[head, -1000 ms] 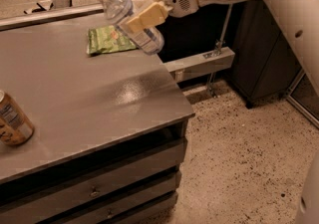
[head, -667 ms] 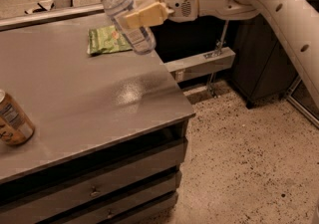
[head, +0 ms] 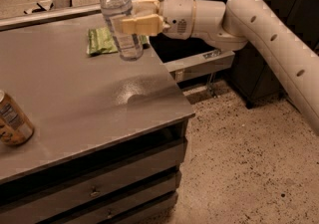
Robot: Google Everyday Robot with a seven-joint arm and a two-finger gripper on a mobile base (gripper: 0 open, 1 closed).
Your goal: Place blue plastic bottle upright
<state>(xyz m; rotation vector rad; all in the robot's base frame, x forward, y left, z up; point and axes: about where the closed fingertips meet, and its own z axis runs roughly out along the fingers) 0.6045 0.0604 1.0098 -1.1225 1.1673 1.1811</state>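
Note:
The blue plastic bottle (head: 119, 16) is clear with a white cap and a pale label. It hangs nearly upright, cap up, above the right part of the grey table (head: 75, 98). My gripper (head: 130, 19) reaches in from the right and is shut on the bottle's middle, one cream finger (head: 142, 24) across its front. The bottle's base is above the table's surface, not touching it.
A flat green snack bag (head: 102, 41) lies on the table behind the bottle. A brown-and-gold drink can (head: 12, 118) stands at the picture's left edge. The table's right edge is close to the bottle. Drawers are below; speckled floor lies to the right.
The bottle has turned from tilted to nearly upright in my gripper. The arm has swung so the wrist now lies level.

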